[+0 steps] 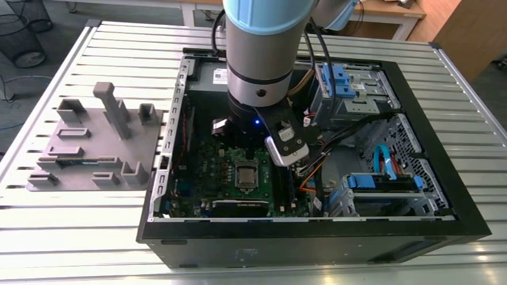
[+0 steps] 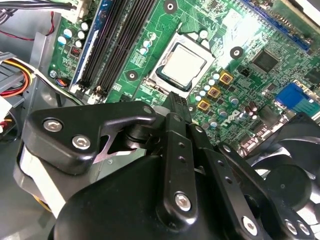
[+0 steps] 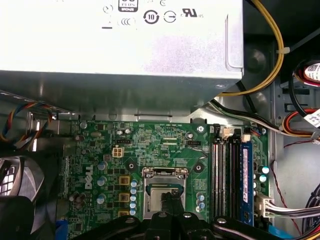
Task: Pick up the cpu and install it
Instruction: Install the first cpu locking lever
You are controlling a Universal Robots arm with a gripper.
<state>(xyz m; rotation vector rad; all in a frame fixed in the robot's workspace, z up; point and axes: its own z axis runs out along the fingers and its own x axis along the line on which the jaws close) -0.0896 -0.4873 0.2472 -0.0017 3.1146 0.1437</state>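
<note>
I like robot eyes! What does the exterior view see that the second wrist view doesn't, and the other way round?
Exterior view adds: the whole black computer case and the grey tray beside it. Second wrist view adds: the end effector up close, right by the cpu. Both share: the cpu in its socket and the green motherboard.
</note>
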